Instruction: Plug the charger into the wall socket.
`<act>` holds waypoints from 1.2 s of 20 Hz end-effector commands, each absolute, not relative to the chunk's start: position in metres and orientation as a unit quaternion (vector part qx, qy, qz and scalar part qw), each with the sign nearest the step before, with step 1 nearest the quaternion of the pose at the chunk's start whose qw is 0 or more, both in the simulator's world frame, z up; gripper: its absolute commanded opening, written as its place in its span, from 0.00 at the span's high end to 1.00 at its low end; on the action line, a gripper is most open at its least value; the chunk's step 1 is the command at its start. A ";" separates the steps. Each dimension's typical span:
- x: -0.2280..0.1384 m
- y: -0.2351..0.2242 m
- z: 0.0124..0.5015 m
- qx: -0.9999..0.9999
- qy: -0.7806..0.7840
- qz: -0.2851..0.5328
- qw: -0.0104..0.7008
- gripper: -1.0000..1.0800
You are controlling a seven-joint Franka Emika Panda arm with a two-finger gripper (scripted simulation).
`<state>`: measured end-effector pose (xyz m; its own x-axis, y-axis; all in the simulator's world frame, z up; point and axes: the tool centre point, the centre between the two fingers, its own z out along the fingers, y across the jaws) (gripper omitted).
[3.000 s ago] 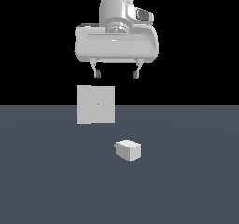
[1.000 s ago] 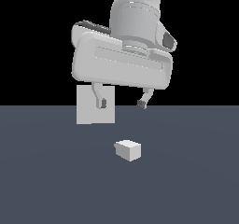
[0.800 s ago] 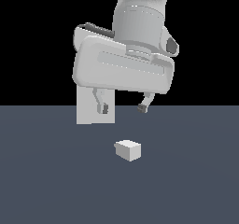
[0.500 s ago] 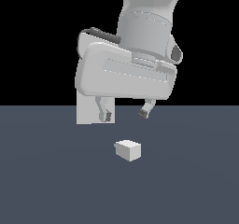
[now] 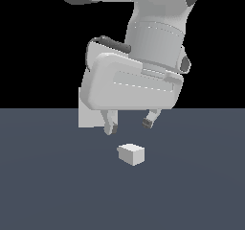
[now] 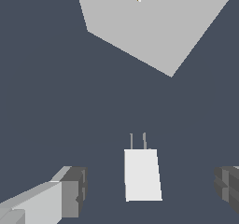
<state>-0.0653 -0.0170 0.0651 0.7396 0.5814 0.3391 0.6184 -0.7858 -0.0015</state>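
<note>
Wrist view: the charger (image 6: 142, 174) is seen lying on the worktop (image 6: 56, 101), between the wide-spread fingers of the tool (image 5: 129, 124), untouched, its prongs pointed toward the wall socket (image 6: 154, 22).

A bare simulated test scene is showing here, not a furnished room: a flat, featureless slate-grey worktop (image 5: 52, 190) is stretching to a straight horizon, a pure black void is sitting behind it, and untextured, plainly rendered shapes are standing on it.
</note>
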 end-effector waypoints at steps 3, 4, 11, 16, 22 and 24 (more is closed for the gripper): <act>-0.066 -0.017 0.063 -0.928 -0.329 -0.166 0.058 0.04; -0.066 -0.017 0.062 -0.928 -0.329 -0.166 0.058 0.04; -0.066 -0.018 0.053 -0.929 -0.328 -0.165 0.058 0.04; -0.067 -0.017 0.032 -0.928 -0.329 -0.164 0.058 0.04; -0.067 -0.017 0.014 -0.928 -0.329 -0.164 0.058 0.04; -0.067 -0.017 0.012 -0.928 -0.329 -0.164 0.058 0.04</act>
<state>-0.0671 -0.0172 0.0137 0.7295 0.5918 0.3429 0.6301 -0.7765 -0.0003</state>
